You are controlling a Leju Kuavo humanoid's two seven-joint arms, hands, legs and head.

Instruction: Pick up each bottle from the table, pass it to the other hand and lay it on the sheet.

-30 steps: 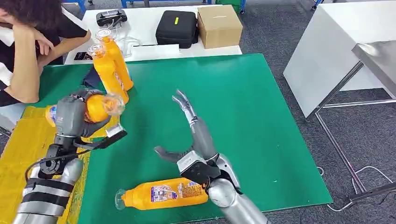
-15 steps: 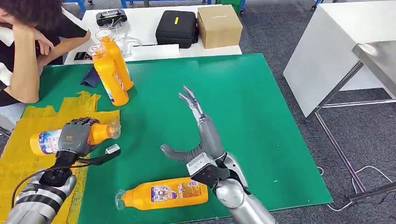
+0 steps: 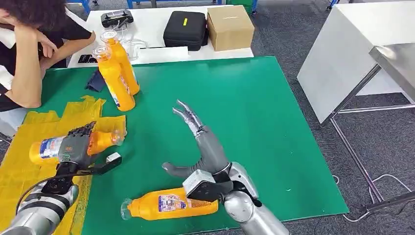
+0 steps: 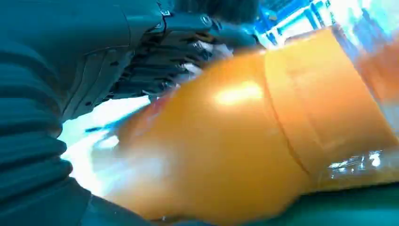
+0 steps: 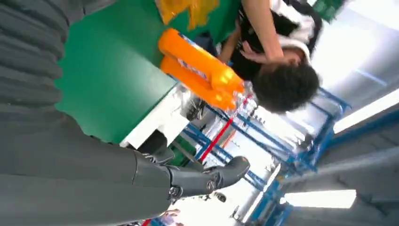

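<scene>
Left hand (image 3: 76,145) wrapped around orange bottle (image 3: 46,148) midbody; right hand (image 3: 203,147) spread, empty. Likely rigid, smooth, slippery: grip midbody.

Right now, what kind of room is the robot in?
Probably a robot test lab or workshop: a green mat on a work table, a black equipment case and cardboard box behind, cables on grey carpet.

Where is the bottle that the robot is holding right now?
In the head view, the held bottle lies sideways in the left hand, low over the yellow sheet at the table's left side, below the two upright bottles.
</scene>
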